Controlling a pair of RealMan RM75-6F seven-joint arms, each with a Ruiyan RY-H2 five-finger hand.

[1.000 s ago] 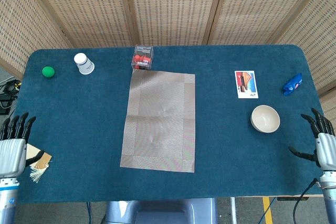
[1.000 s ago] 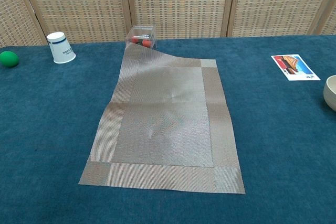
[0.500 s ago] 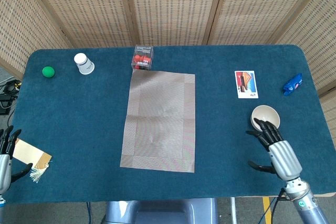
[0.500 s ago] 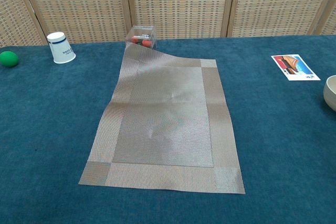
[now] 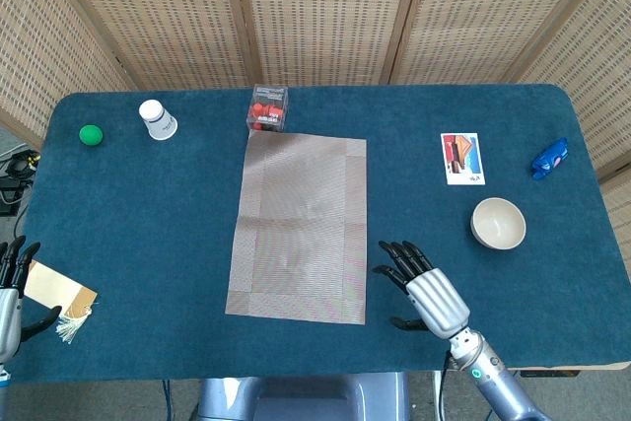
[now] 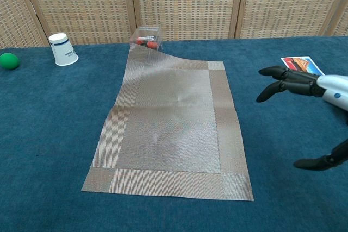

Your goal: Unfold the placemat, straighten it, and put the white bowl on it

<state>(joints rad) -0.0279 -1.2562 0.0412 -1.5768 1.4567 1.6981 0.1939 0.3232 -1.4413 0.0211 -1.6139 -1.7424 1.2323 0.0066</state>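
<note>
The placemat [image 5: 299,226] lay unfolded on the surface [image 5: 148,234], its far corner riding up against a clear box [image 5: 267,107]. The white bowl [image 5: 498,223] sat apart, right of it. Right hand [image 5: 426,291] hovered between them, fingers [image 6: 280,82] apart, empty. Left hand [image 5: 8,288] at the edge, fingers spread

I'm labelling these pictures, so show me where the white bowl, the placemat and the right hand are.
white bowl [image 5: 498,223]: head view, inside of the bowl.
placemat [image 5: 299,226]: head view, middle of the mat.
right hand [image 5: 431,299]: head view, back of the hand.
</note>
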